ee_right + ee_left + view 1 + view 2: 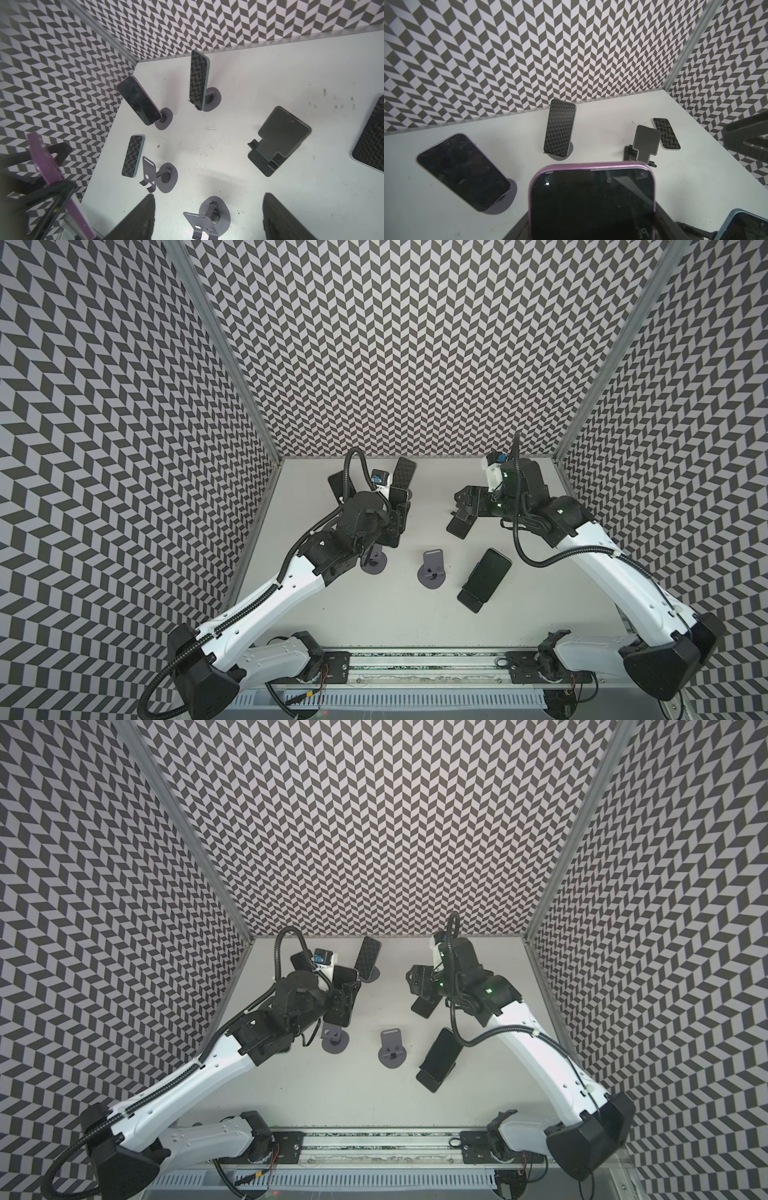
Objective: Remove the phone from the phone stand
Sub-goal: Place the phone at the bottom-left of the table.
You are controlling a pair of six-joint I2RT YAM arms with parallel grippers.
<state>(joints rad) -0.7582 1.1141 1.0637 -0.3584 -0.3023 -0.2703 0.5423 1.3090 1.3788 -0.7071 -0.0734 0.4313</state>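
The left hand (347, 997) is clamped on the purple-cased phone (591, 203). It holds the phone off the bench (374, 614), just far of an empty grey stand (374, 562) that the arm partly hides. In the left wrist view the phone's lower end runs out of frame, and its dark screen fills the foreground, so the gripping fingers barely show. The right hand (209, 197) is open and holds nothing; its dark fingers (135, 218) are blurred and cropped. In both top views it hangs over a black stand (424, 1004) and covers much of it. A second grey stand (432, 568) stands bare mid-bench. At far left a phone on a stand (336, 483) is half hidden behind the left arm's cable. A blue-edged phone (743, 226) is cut off at the frame corner.
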